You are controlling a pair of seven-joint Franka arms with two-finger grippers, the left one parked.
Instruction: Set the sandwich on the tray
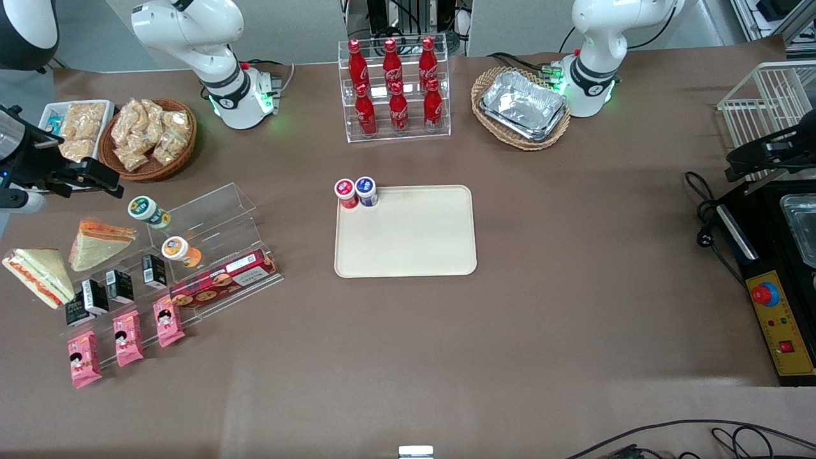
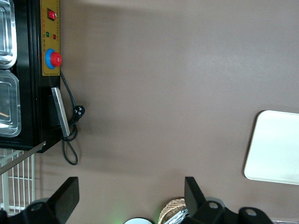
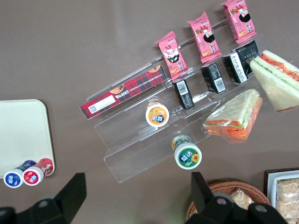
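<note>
open gripper (image 1: 95, 178) high above sandwich (image 1: 39, 275), tray (image 1: 414, 242) well apart

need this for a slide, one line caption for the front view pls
Open gripper hovers above the snack display, sandwich untouched, tray holding two small cups.

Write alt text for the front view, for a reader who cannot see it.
A clear-wrapped white-bread sandwich wedge lies at the working arm's end of a brown table, apart from the cream-beige rectangular tray at the table's middle. The black gripper hovers open above that end, farther from the camera than the sandwich. Two small round-lidded cups sit on the tray's corner.
</note>
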